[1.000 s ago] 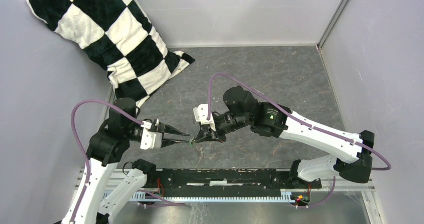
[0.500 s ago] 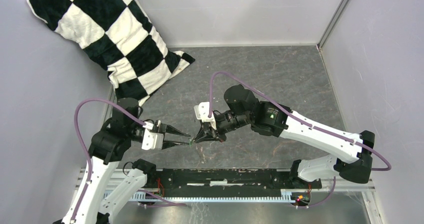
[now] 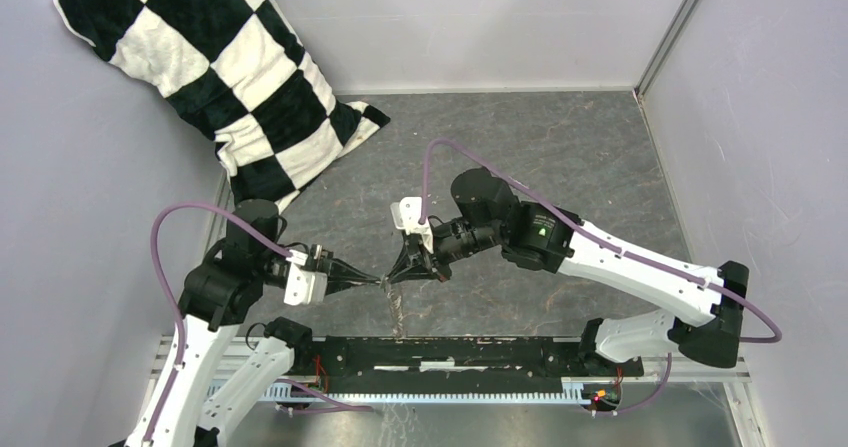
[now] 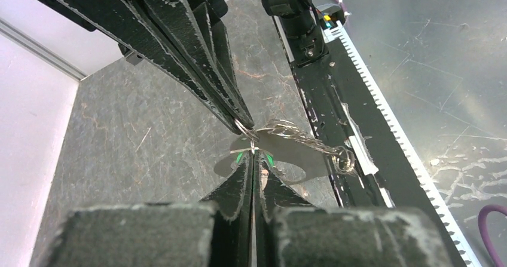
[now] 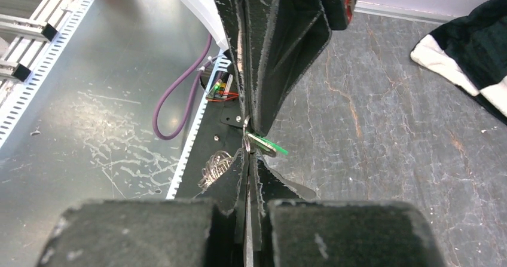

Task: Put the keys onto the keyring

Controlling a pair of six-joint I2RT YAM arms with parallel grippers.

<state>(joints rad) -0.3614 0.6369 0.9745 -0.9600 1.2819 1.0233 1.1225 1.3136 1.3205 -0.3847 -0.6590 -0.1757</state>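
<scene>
Since a moment ago the left gripper (image 3: 379, 283) has snapped its fingers together; they stood in a narrow fork before, and now they make one closed point. The left arm has otherwise hardly moved. The right gripper (image 3: 391, 280) has hardly shifted and stays pinched tight. The two tips now meet nose to nose, high over the near part of the table (image 3: 560, 157). From the left wrist view, the left fingers are clamped on the keys (image 4: 265, 158), with the bright green tag showing on either side of the tips. The right gripper nips the thin wire of the keyring (image 4: 296, 137), and the rest of the loop trails off toward the black rail (image 3: 450, 352) with its small metal pieces bunched at the far end. Whether the key is threaded onto the wire I cannot tell. The meeting point sits just beyond the rail, so there is little room on the near side, while dark, stone-patterned surface lies open behind and to the right. A black-and-white checked pillow (image 3: 210, 77) leans in the far left corner, well apart from both arms. Pale walls close in the left, back and right.
</scene>
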